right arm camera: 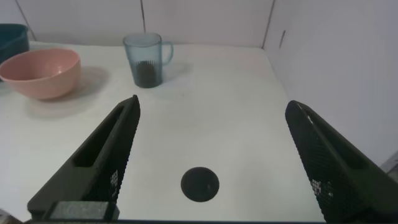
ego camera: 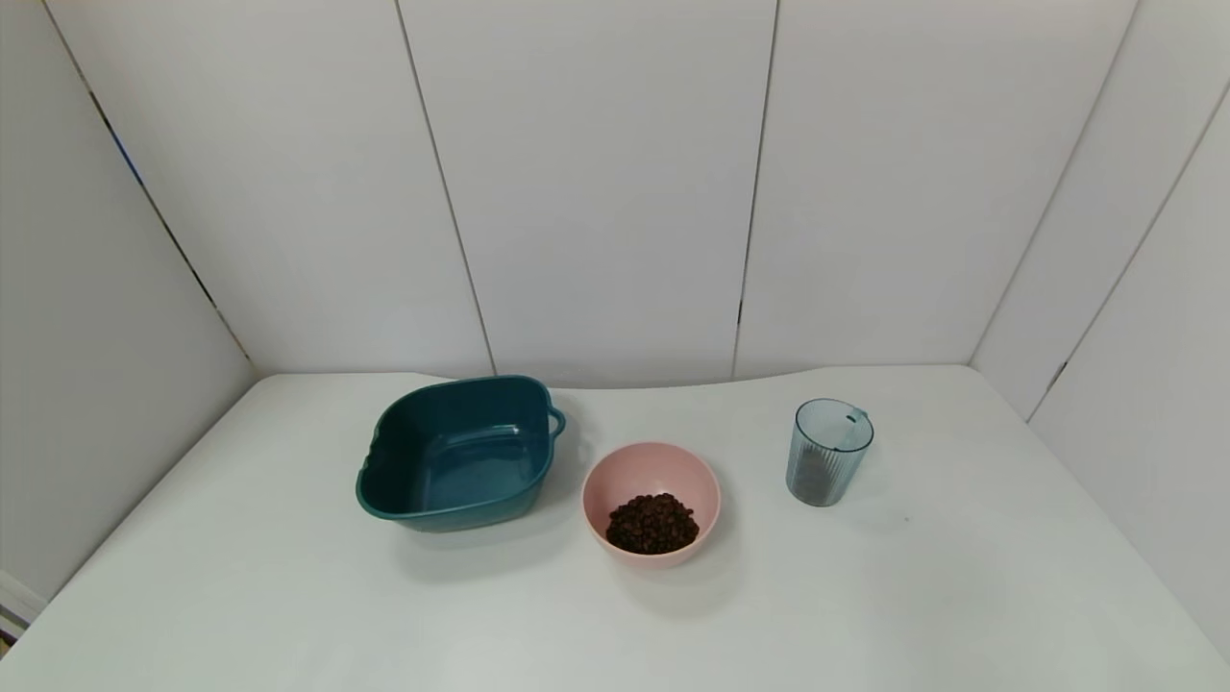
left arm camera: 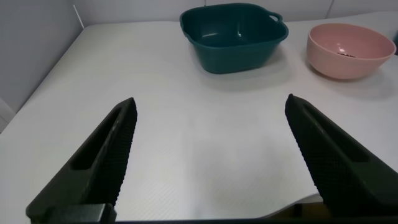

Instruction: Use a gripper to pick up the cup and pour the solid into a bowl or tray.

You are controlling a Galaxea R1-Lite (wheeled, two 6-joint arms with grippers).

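Note:
The ribbed blue-grey cup (ego camera: 827, 452) stands upright on the white table, right of the pink bowl (ego camera: 615, 474). A heap of dark brown pieces (ego camera: 652, 523) lies in the bowl. The cup shows a dark layer at its bottom in the right wrist view (right arm camera: 147, 60); the bowl shows there too (right arm camera: 41, 73). Neither gripper shows in the head view. My left gripper (left arm camera: 210, 107) is open and empty over the table's near left, with the bowl (left arm camera: 350, 51) far ahead. My right gripper (right arm camera: 212, 107) is open and empty over the table's near right, well short of the cup.
A dark teal squarish tray (ego camera: 459, 453) with handles stands left of the bowl, also in the left wrist view (left arm camera: 234, 35). A round black hole (right arm camera: 200, 184) sits in the table between my right fingers. White wall panels close in the back and sides.

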